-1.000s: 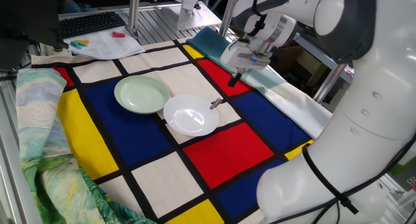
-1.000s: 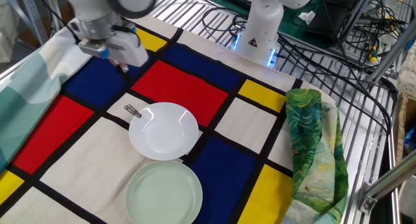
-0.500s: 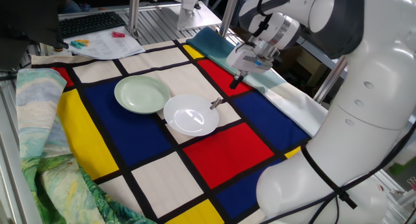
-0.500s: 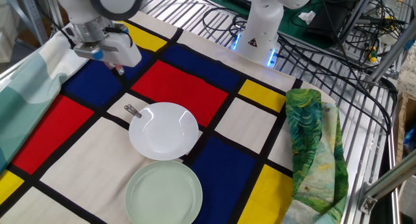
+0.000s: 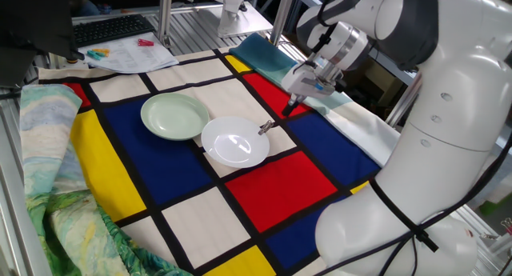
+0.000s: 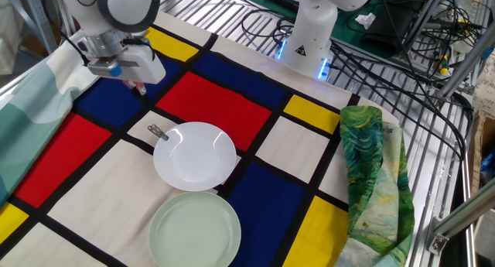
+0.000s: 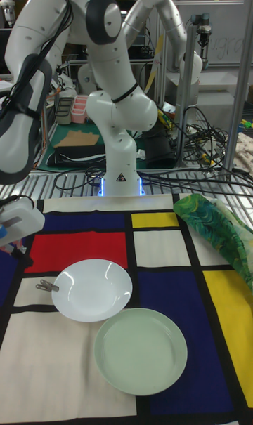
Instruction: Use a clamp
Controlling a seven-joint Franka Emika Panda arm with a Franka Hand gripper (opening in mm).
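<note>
The clamp (image 5: 265,127) is a tiny dark clip with silvery arms, resting at the rim of the white plate (image 5: 234,142). It also shows as the clamp (image 6: 158,132) and the clamp (image 7: 46,285) at that plate's edge. My gripper (image 5: 290,107) hangs low over the cloth a short way beyond the clamp, apart from it. Its fingers look like one narrow dark tip, shut on nothing, as with the gripper (image 6: 140,87) and the gripper (image 7: 21,251). A pale green plate (image 5: 175,116) sits beside the white plate.
The table carries a cloth (image 5: 272,180) of red, blue, yellow and white squares. A folded teal cloth (image 5: 268,56) lies along the edge behind the gripper. A green patterned cloth (image 6: 373,174) is bunched at the far side. Papers and a keyboard (image 5: 112,28) sit at the back.
The gripper has moved down a little, closer to the cloth. The clamp and both plates have not moved.
</note>
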